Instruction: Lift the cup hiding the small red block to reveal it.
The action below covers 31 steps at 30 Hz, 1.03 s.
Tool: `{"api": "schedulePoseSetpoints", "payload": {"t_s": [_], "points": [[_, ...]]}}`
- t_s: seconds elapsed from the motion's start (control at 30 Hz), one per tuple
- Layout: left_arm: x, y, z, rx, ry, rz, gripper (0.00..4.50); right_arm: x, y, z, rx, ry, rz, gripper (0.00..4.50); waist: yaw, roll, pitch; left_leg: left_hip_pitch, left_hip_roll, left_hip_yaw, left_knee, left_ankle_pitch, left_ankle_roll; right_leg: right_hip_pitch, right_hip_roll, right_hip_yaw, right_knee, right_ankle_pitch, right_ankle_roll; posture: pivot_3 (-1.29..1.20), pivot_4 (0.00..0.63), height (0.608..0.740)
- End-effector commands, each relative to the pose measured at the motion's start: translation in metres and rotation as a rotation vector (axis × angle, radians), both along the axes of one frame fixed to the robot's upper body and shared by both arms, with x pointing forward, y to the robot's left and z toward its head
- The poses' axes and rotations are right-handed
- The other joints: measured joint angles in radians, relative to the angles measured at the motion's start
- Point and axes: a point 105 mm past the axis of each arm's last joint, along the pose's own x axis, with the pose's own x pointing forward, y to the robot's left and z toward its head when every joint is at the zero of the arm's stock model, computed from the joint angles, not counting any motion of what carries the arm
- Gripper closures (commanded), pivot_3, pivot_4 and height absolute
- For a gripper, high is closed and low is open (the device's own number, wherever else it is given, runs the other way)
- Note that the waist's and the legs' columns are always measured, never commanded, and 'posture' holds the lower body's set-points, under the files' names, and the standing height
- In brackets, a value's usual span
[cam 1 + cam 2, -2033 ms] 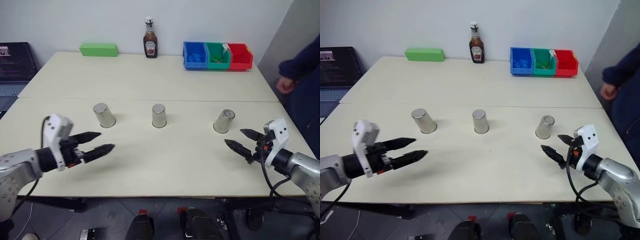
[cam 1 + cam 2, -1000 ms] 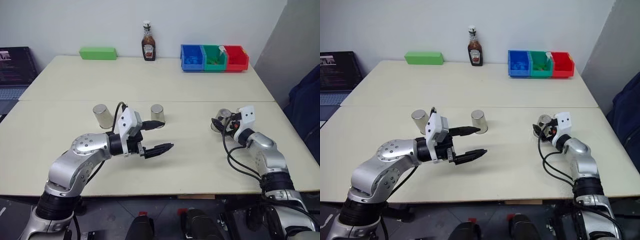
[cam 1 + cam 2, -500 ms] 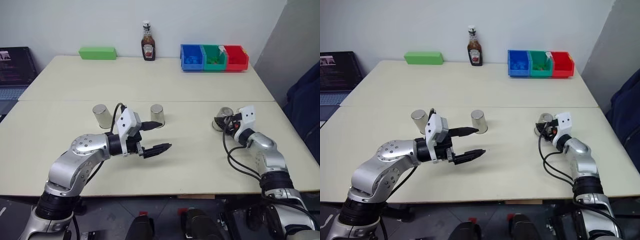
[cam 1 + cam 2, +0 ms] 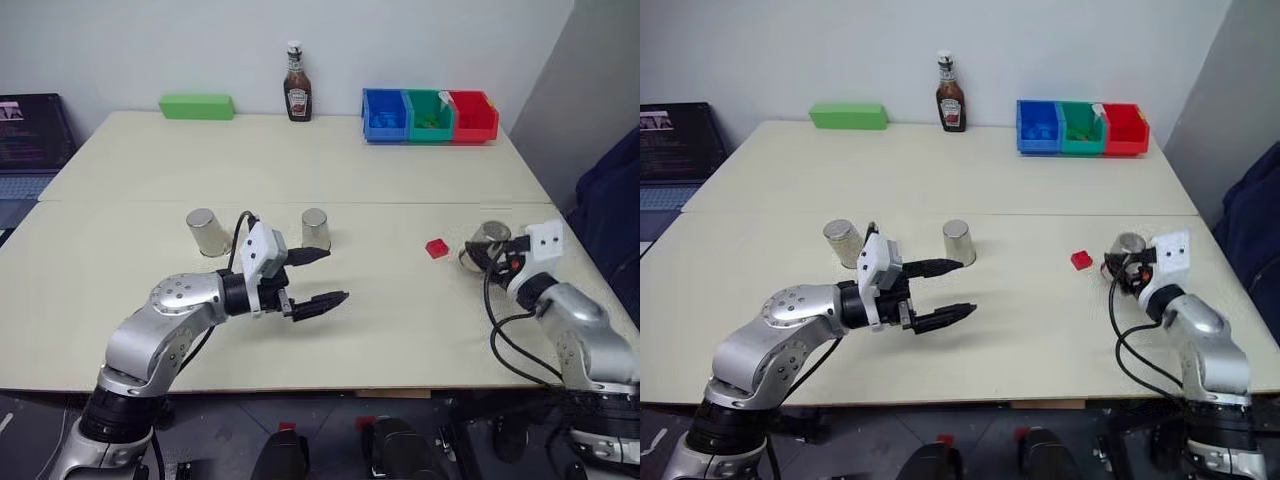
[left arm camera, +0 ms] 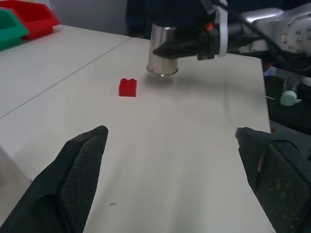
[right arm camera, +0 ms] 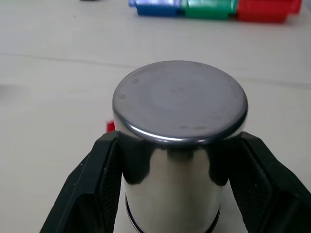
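Now the right gripper (image 6: pixel 174 189) is clamped on the cup (image 6: pixel 177 141), one finger on each side of its wall, closed base on top. A second ago that cup sat further in on the table (image 4: pixel 400 320) with the gripper only arriving around it; it has since been carried off toward the robot's right and back toward the body, and the jaws have gone from wide to pinching it. From the left wrist view its rim looks just off the surface rather than planted, though I can't be sure of the gap.

Just past the held cup, on its inboard side, the small red block (image 4: pixel 436 248) lies bare on the table, near the cup but apart from it. It was hidden a second ago, so the reveal is effectively done: right cup picked, block in plain sight. What's left, by my read, is only to hold or set the cup down clear of the block.

Further along, the left gripper (image 4: pixel 316 277) hovers above the table with fingers spread and nothing between them, having moved inward over the last second. On its far side stand two more cups (image 4: pixel 315 229) (image 4: pixel 207 231), untouched, mouths down.
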Motion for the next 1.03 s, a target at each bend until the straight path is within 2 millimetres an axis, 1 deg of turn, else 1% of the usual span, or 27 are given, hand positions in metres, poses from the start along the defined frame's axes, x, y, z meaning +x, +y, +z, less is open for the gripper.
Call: {"api": "schedulePoseSetpoints", "payload": {"t_s": [0.03, 0.17, 0.23, 0.27, 0.3, 0.33, 0.4, 0.5, 0.57, 0.6, 0.63, 0.67, 0.73, 0.8, 0.83, 0.9, 0.97, 1.03], "points": [[0.003, -0.002, 0.008, -0.016, -0.042, -0.006, 0.0, 0.012, -0.008, 0.013, -0.005, -0.092, -0.053, 1.79, -0.003, 0.0, 0.0, 0.0, 0.0, 0.0, 0.0, 0.0, 0.0, 0.0, 0.0, 0.0, 0.0, 0.0, 0.0, 0.0, 0.15, 0.74], [0.001, -0.003, 0.008, -0.017, -0.041, -0.009, 0.0, 0.017, -0.008, 0.009, 0.021, -0.09, -0.062, 1.79, -0.005, 0.0, 0.0, 0.0, 0.0, 0.0, 0.0, 0.0, 0.0, 0.0, 0.001, 0.0, 0.0, 0.0, 0.0, 0.0, 0.15, 0.74], [0.0, -0.002, 0.008, -0.017, -0.038, -0.008, 0.0, 0.016, -0.007, 0.003, 0.033, -0.068, -0.048, 1.08, -0.004, 0.0, 0.0, -0.001, 0.0, -0.001, -0.001, 0.0, 0.0, 0.0, 0.0, 0.0, -0.001, 0.0, 0.0, 0.0, 0.15, 0.74], [0.0, -0.002, 0.007, -0.017, -0.035, -0.006, 0.0, 0.014, -0.006, -0.001, 0.012, -0.057, -0.037, 0.97, -0.003, 0.0, 0.0, -0.001, 0.0, -0.001, -0.001, 0.0, 0.0, 0.0, 0.0, 0.0, -0.001, 0.0, 0.0, 0.0, 0.15, 0.74], [-0.001, -0.002, 0.007, -0.016, -0.034, -0.004, 0.0, 0.012, -0.005, -0.005, -0.001, -0.044, -0.026, 0.71, -0.003, 0.0, 0.0, -0.002, 0.0, -0.001, -0.001, 0.0, 0.0, 0.0, 0.0, 0.0, -0.002, 0.0, 0.0, 0.0, 0.15, 0.74], [-0.002, -0.002, 0.006, -0.015, -0.032, -0.001, 0.0, 0.01, -0.005, -0.008, -0.01, -0.035, -0.024, 0.54, -0.002, 0.0, 0.0, -0.002, 0.0, -0.001, -0.001, 0.0, 0.0, 0.0, 0.0, -0.001, -0.002, 0.0, 0.0, 0.0, 0.15, 0.74], [-0.002, -0.001, 0.006, -0.016, -0.032, 0.011, 0.0, 0.005, -0.006, -0.009, -0.022, -0.029, -0.025, 0.08, -0.002, 0.0, 0.0, -0.002, 0.0, -0.001, -0.002, 0.0, 0.0, 0.0, 0.0, -0.001, -0.004, 0.0, 0.0, 0.0, 0.15, 0.74], [-0.003, 0.003, 0.006, -0.012, -0.032, 0.03, 0.0, -0.007, -0.012, -0.005, -0.049, -0.026, -0.03, 0.04, -0.001, 0.001, 0.001, -0.004, 0.0, -0.002, -0.002, 0.0, 0.0, 0.0, 0.0, -0.001, -0.007, 0.0, 0.001, 0.0, 0.15, 0.74], [-0.003, 0.009, 0.005, 0.002, -0.03, 0.051, 0.0, -0.023, -0.013, -0.002, -0.074, -0.007, -0.012, 0.04, -0.001, 0.002, 0.001, -0.005, 0.0, -0.002, -0.002, 0.0, 0.0, -0.001, 0.0, -0.001, -0.008, 0.001, 0.001, 0.0, 0.15, 0.74], [-0.004, 0.013, 0.005, 0.01, -0.03, 0.064, 0.0, -0.033, -0.011, 0.0, -0.086, 0.004, 0.017, 0.04, 0.003, 0.003, 0.001, -0.006, 0.0, -0.002, -0.002, 0.0, 0.001, -0.001, 0.0, -0.001, -0.008, 0.001, 0.001, 0.0, 0.15, 0.74], [-0.006, 0.018, 0.004, 0.019, -0.029, 0.081, 0.0, -0.045, -0.007, 0.004, -0.103, 0.015, 0.049, 0.04, 0.005, 0.003, 0.001, -0.007, 0.0, -0.003, -0.003, 0.0, 0.001, -0.002, -0.001, -0.002, -0.009, 0.001, 0.001, 0.0, 0.15, 0.74], [-0.008, 0.025, 0.003, 0.034, -0.027, 0.11, 0.0, -0.058, 0.0, 0.012, -0.113, 0.016, 0.082, 0.04, 0.007, 0.003, 0.001, -0.008, 0.001, -0.003, -0.003, -0.001, 0.001, -0.002, -0.001, -0.002, -0.01, 0.001, 0.001, 0.0, 0.15, 0.74], [-0.011, 0.041, 0.001, 0.064, -0.008, 0.167, 0.0, -0.082, 0.021, 0.029, -0.114, 0.02, 0.175, 0.04, 0.006, 0.004, 0.001, -0.008, 0.001, -0.003, -0.006, -0.001, 0.001, -0.004, -0.002, -0.003, -0.011, 0.0, 0.001, 0.0, 0.15, 0.74], [-0.013, 0.05, 0.0, 0.085, 0.004, 0.196, 0.0, -0.095, 0.039, 0.04, -0.09, 0.027, 0.247, 0.04, 0.003, 0.003, 0.001, -0.009, 0.002, -0.003, -0.009, -0.001, 0.001, -0.005, -0.002, -0.002, -0.011, 0.0, 0.0, 0.0, 0.15, 0.74], [-0.013, 0.055, 0.0, 0.097, 0.009, 0.207, 0.0, -0.101, 0.048, 0.045, -0.078, 0.024, 0.282, 0.04, 0.002, 0.003, 0.001, -0.009, 0.003, -0.003, -0.01, 0.0, 0.001, -0.005, -0.002, -0.003, -0.012, 0.0, 0.0, 0.0, 0.15, 0.74], [-0.013, 0.061, 0.001, 0.109, 0.027, 0.222, 0.0, -0.105, 0.057, 0.054, -0.07, 0.021, 0.309, 0.04, 0.004, 0.003, 0.001, -0.006, 0.003, -0.002, -0.01, 0.0, 0.0, -0.005, -0.002, -0.002, -0.011, 0.0, 0.001, 0.0, 0.15, 0.74], [-0.014, 0.06, 0.002, 0.108, 0.033, 0.2, 0.0, -0.104, 0.058, 0.057, -0.074, 0.025, 0.304, 0.04, 0.006, 0.003, 0.001, -0.001, 0.003, -0.003, -0.01, 0.0, 0.0, 0.0, -0.002, -0.004, -0.012, 0.0, 0.0, 0.0, 0.15, 0.74], [-0.017, 0.056, 0.003, 0.1, 0.045, 0.166, 0.0, -0.098, 0.056, 0.058, -0.074, 0.027, 0.286, 0.04, 0.006, 0.003, 0.001, 0.001, 0.002, -0.003, -0.01, 0.0, 0.0, 0.002, -0.002, -0.003, -0.012, -0.004, -0.005, 0.0, 0.15, 0.74]]}}
